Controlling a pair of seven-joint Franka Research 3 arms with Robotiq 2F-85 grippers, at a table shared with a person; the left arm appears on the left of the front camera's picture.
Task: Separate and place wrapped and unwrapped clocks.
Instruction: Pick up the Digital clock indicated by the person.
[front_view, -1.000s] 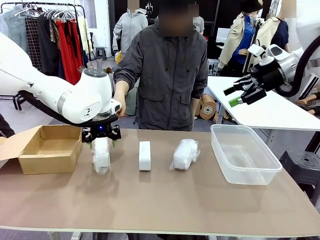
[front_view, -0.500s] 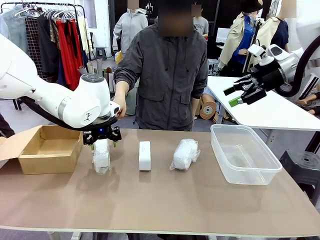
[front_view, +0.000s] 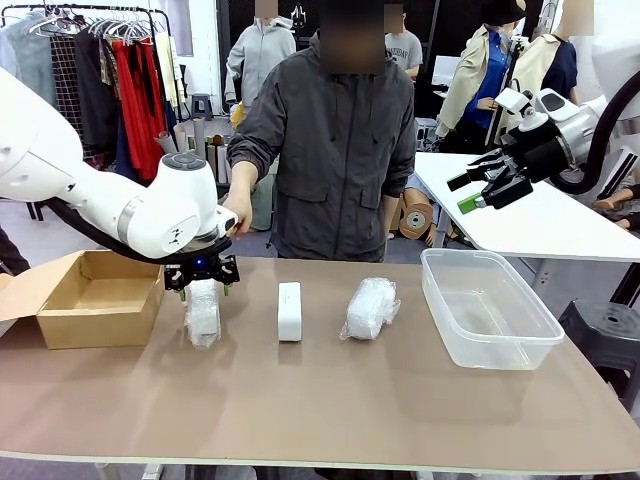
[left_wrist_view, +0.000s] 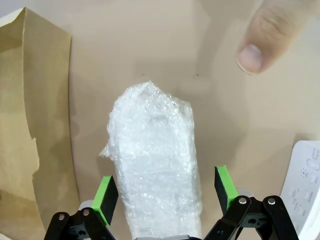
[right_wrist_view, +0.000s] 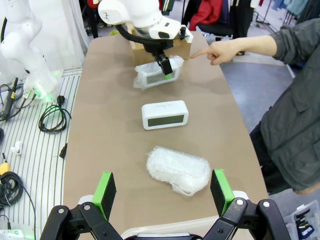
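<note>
- Hovering right over the first target, the left claw (left_wrist_view: 165, 192) points straight down at the left wrapped clock (left_wrist_view: 155, 165). Its jaws are spread wide with a green pad on each flank of the crinkly bundle. Bare gaps show on both sides, so nothing is grasped.
- That bundle lies flat on the worktop (front_view: 330, 400), at the left end of the row. The pads face its long sides, and my read is that the wrist is turned that way so the jaws span the narrow width.
- Just beside it to the left sits the cardboard box (front_view: 95, 300), top open. It looks like the handy drop for wrapped pieces, though which container takes which is my guess.
- The person's hand (right_wrist_view: 220, 50) stretches a finger toward that end of the worktop, near the bundle but not touching it. It reads as a cue.
- The bare clock (front_view: 289, 310) stands mid-row and the right wrapped clock (front_view: 370, 307) lies just right of it. The clear tub (front_view: 497, 252) waits at the far right. None of the three clocks is sorted yet.
- The right claw (front_view: 462, 194) hangs high off to the right, jaws released and holding nothing, and its camera looks down the whole row.
- The next move calls for a gentle squeeze, since springy wrap could slip or bulge.
</note>
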